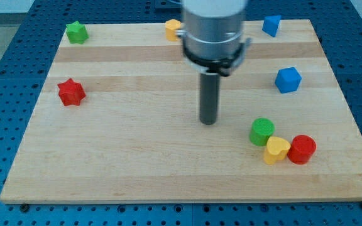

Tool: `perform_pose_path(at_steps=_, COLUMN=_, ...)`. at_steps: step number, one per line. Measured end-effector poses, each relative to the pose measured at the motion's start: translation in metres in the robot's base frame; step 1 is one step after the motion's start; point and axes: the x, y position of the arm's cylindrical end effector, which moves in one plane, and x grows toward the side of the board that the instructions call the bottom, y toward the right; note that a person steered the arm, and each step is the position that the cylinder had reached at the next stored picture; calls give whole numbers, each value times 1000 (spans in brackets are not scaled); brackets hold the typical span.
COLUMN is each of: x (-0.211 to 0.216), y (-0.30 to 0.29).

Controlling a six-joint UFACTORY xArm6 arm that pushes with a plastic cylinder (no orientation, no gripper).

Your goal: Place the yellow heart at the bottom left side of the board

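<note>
The yellow heart (pixel 276 150) lies near the view's bottom right of the wooden board (pixel 137 163). It touches a green cylinder (pixel 262 132) on its upper left and a red cylinder (pixel 302 149) on its right. My tip (pixel 208 122) stands near the board's middle, to the left of and slightly above these three blocks, apart from them.
A red star (pixel 71 92) lies at the view's left. A green star (pixel 76 32) is at the top left corner. A yellow block (pixel 172 29) sits at the top edge, partly behind the arm. Two blue blocks are at the right: one at the top (pixel 271 25), one lower (pixel 288 80).
</note>
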Motion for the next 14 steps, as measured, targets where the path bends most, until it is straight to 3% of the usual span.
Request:
perform_pose_path(at_steps=1, x=0, y=1)
perform_pose_path(at_steps=3, x=-11, y=108)
perform_pose_path(at_steps=4, x=-8, y=111)
perform_pose_path(at_steps=5, x=27, y=150)
perform_pose_path(at_steps=8, x=55, y=155)
perform_pose_path(at_steps=14, x=55, y=119)
